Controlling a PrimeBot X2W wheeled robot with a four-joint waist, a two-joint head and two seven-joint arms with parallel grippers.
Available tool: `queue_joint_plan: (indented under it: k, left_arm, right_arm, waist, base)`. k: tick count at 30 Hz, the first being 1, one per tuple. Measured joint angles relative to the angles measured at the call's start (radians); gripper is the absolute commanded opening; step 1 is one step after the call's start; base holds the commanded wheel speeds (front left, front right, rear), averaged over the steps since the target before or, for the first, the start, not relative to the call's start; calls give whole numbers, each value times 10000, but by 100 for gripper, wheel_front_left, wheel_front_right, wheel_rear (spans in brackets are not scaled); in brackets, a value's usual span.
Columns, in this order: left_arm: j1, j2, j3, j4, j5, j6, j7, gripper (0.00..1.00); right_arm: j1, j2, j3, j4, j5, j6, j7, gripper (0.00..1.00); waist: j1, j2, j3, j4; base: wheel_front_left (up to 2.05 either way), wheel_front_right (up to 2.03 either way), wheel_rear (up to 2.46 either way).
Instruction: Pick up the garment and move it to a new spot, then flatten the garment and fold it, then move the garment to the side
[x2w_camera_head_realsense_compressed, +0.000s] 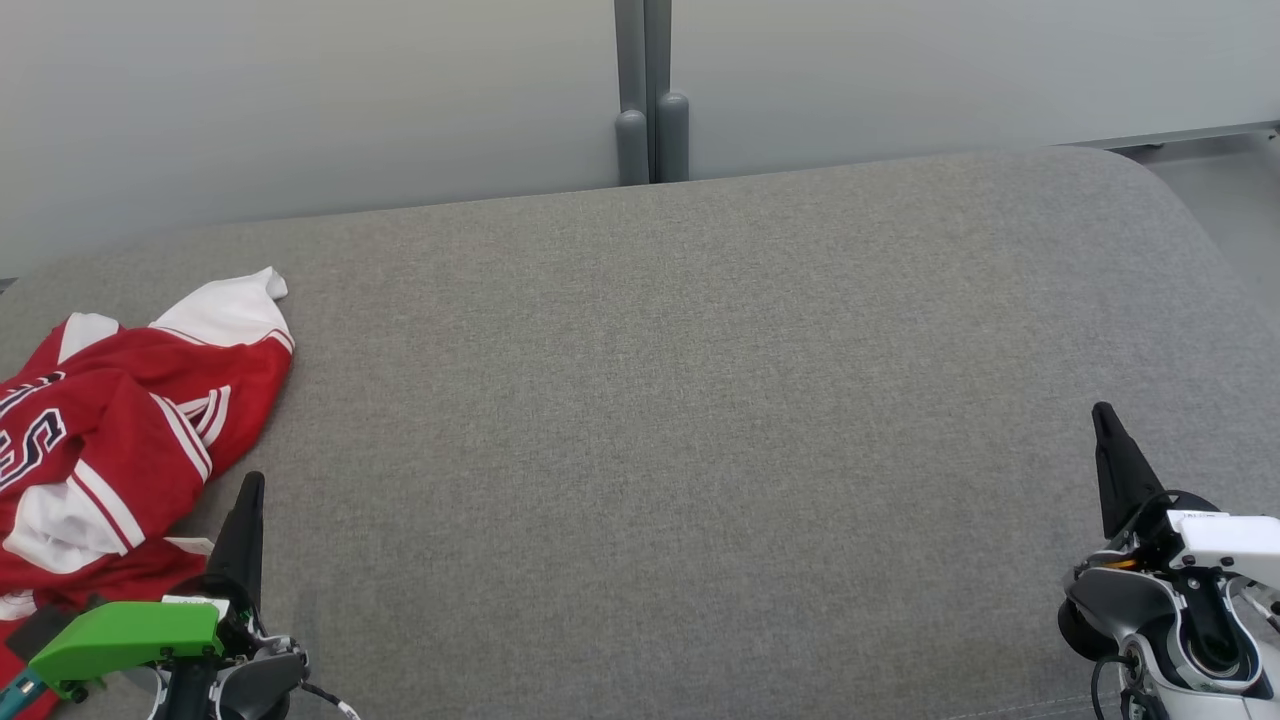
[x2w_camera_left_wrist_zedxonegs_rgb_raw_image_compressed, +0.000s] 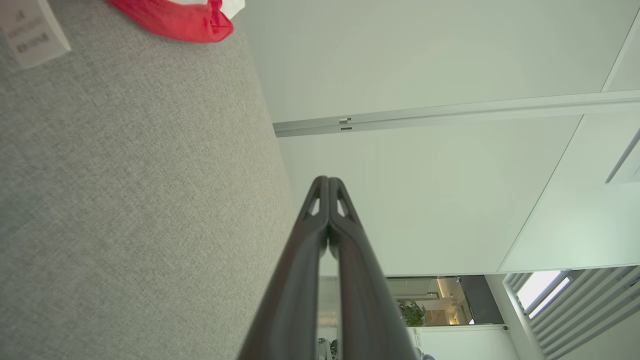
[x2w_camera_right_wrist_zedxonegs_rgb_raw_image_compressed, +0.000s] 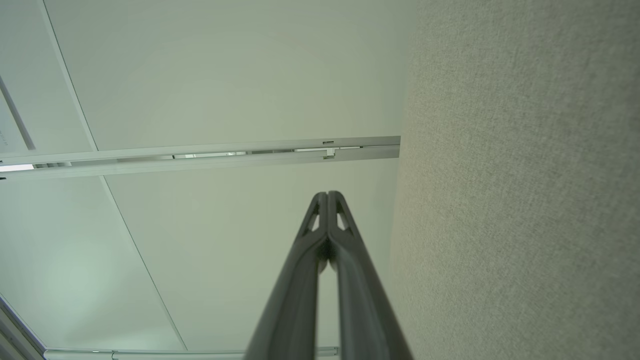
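Garment (x2w_camera_head_realsense_compressed: 130, 420): lay crumpled at the near left of the grey fabric worktop (x2w_camera_head_realsense_compressed: 650, 400), well apart from its middle. Red cloth, white sleeve ends, white stripes, part of some white-edged dark lettering on top. Ran past the left edge of the head view. Appeared again as a red and white fold (x2w_camera_left_wrist_zedxonegs_rgb_raw_image_compressed: 175, 20) at the top of the left wrist view, with a white label (x2w_camera_left_wrist_zedxonegs_rgb_raw_image_compressed: 32, 30) lying flat on the grey fabric near it.

Left pincer (x2w_camera_head_realsense_compressed: 250, 490): stood at the near left, just beside the garment's right-hand edge, long dark fingers pointing toward the far side. Clenched, tips pressed together, nothing between them. Could not tell whether touching the cloth. Wore a bright green housing (x2w_camera_head_realsense_compressed: 120, 635) at the wrist.

Right pincer (x2w_camera_head_realsense_compressed: 1103, 415): stood at the near right, well apart from the garment, over bare grey fabric. Clenched too, fingertips meeting, grasping nothing.

Beyond the far edge: pale wall panels (x2w_camera_head_realsense_compressed: 300, 100), split by a grey post (x2w_camera_head_realsense_compressed: 650, 100).
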Motion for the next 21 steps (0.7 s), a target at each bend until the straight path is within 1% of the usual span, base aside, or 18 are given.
queue_joint_plan:
  k: [21]
  left_arm:
    - [0,0,0,0,0,0,0,0]
  right_arm:
    - [0,0,0,0,0,0,0,0]
  waist:
    - [0,0,0,0]
  base:
    - [0,0,0]
